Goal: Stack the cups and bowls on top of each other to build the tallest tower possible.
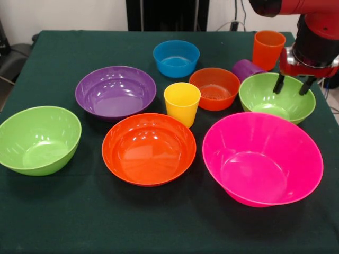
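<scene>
My gripper [291,85] hangs open over the right green bowl [265,99], its fingers just inside the bowl's far rim and holding nothing. In front of it sits the huge pink bowl [262,159]. The large orange bowl [149,148] is at the front centre, with the yellow cup [181,103] upright behind it. The small orange bowl [214,88] and small blue bowl [176,58] sit further back. The purple bowl [115,92] is mid left and the second green bowl [38,139] at the left. The orange cup [267,49] stands upright at the back right. The purple cup [247,69] lies on its side.
All pieces rest separately on a dark green cloth-covered table [63,222]. The robot's red and black arm [312,32] comes down at the top right. The table's right edge is close to the gripper.
</scene>
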Tool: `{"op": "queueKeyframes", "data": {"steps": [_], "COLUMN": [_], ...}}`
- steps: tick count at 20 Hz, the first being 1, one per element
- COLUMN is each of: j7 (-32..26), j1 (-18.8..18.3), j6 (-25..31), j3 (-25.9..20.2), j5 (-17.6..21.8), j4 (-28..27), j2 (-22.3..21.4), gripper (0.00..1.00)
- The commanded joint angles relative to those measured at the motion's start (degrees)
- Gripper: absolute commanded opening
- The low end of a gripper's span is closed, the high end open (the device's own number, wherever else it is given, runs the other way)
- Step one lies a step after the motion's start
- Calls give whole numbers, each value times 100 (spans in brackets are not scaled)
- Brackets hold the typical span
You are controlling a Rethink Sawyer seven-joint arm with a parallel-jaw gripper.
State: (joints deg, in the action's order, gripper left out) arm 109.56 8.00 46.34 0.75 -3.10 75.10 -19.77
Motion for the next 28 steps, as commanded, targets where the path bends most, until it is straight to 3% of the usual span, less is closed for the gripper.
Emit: {"op": "queueKeyframes", "data": {"steps": [1,13,28], "j7": [682,707,772], "j1": [27,41,192], "j6": [194,417,110], "j3": [-431,-460,-392], "j5": [-160,-383,-453], "j4": [-205,267,526], "j2": [142,-391,-403], "gripper": [100,100,100]}}
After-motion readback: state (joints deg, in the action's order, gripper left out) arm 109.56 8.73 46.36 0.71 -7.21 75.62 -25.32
